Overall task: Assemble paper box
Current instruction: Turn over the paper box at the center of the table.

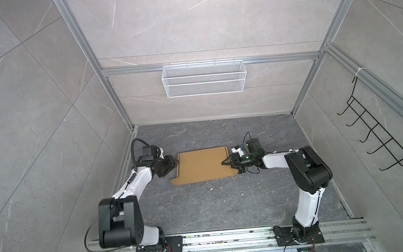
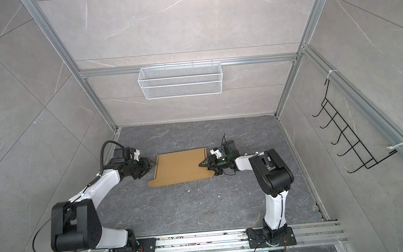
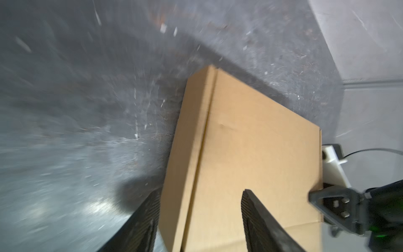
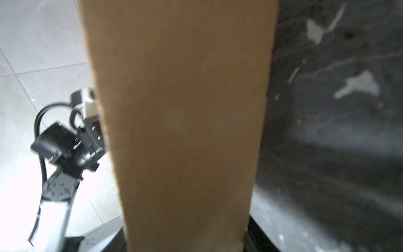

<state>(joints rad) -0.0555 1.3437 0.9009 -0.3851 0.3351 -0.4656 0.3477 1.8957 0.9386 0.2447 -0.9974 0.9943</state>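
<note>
The left claw [image 1: 174, 164] stood released. In its wrist view the two ribbed fingers [image 3: 144, 220] were spread apart, with the near edge strip of the paper box [image 3: 250, 141] lying between them.

The right claw [image 1: 229, 166] faced it from the box's opposite edge. One pointed finger [image 1: 225, 163] lay over the cardboard and the other sat at the flap below it. In its own wrist view brown board [image 4: 181, 120] filled the whole gap. Whether those jaws were clenched on it I could not tell.

In both top views the box [image 2: 181, 166] lay flat on the dark stone floor [image 1: 226, 203], spanning the space between the two claws. Well beyond both claws, a white wire basket [image 1: 203, 78] hung on the back wall. Behind the right arm, a black hook rack [image 1: 378, 137] hung on the side wall.
</note>
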